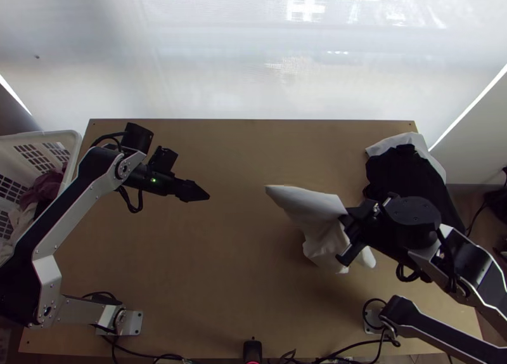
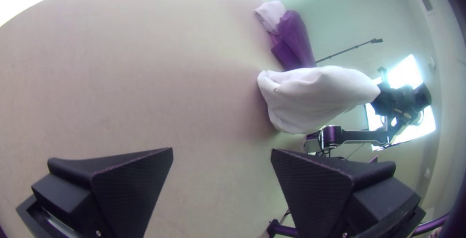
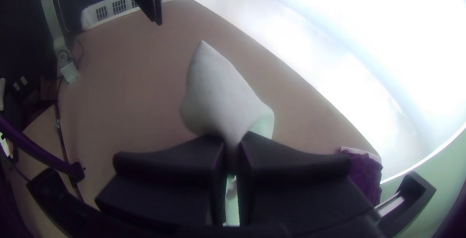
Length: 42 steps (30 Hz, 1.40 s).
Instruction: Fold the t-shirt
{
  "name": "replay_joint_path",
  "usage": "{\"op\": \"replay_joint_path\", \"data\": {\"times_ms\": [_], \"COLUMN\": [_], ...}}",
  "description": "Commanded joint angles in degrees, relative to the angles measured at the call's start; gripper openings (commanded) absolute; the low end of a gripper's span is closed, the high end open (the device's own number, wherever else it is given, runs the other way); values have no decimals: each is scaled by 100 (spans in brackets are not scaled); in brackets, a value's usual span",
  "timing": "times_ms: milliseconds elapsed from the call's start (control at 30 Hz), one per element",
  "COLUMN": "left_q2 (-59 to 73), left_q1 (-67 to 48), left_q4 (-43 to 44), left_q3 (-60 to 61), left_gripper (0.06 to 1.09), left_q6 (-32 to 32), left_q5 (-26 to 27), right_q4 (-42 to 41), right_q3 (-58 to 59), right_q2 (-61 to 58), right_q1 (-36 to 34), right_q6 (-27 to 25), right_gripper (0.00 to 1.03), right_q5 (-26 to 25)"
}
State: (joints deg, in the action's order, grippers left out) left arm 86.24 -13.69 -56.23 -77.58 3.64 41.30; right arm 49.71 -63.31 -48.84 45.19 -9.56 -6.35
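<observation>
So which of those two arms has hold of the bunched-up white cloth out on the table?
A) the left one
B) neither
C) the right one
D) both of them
C: the right gripper has its fingers pinched on the white cloth, while the left gripper stands open, apart from it.

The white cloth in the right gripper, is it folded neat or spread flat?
Neither, it's bunched: the white cloth bulges in loose, crumpled folds where the right gripper pinches it.
</observation>
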Motion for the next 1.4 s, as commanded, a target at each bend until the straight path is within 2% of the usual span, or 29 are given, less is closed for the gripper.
{"op": "replay_joint_path", "data": {"times_ms": [0,133,300,433,600,867,1067,1367], "left_q2": [42,51,60,139,218,306,376,473], "left_q1": [7,33,42,42,42,51,60,51], "left_q4": [-20,-37,-46,-46,-46,-46,-46,-46], "left_q3": [-117,-152,-161,-240,-328,-407,-451,-565], "left_gripper": [104,104,104,104,104,104,104,104], "left_q6": [-21,-30,-30,-56,-74,-91,-83,-74], "left_q5": [-8,-8,-17,-17,-34,-43,-43,-34], "right_q4": [284,346,416,381,311,126,-129,-893], "right_q3": [-340,-349,-182,-32,73,3,-270,-226], "right_q2": [85,173,314,261,85,-170,-803,-1717], "right_q1": [-634,-1592,-2515,-4062,-5248,-6286,-7692,-8913], "right_q6": [25,-151,-555,-1162,-1680,-2006,-2340,-2586], "right_gripper": [2,2,2,2,2,2,2,2], "right_q5": [55,591,828,1821,2437,2771,3219,3333]}}
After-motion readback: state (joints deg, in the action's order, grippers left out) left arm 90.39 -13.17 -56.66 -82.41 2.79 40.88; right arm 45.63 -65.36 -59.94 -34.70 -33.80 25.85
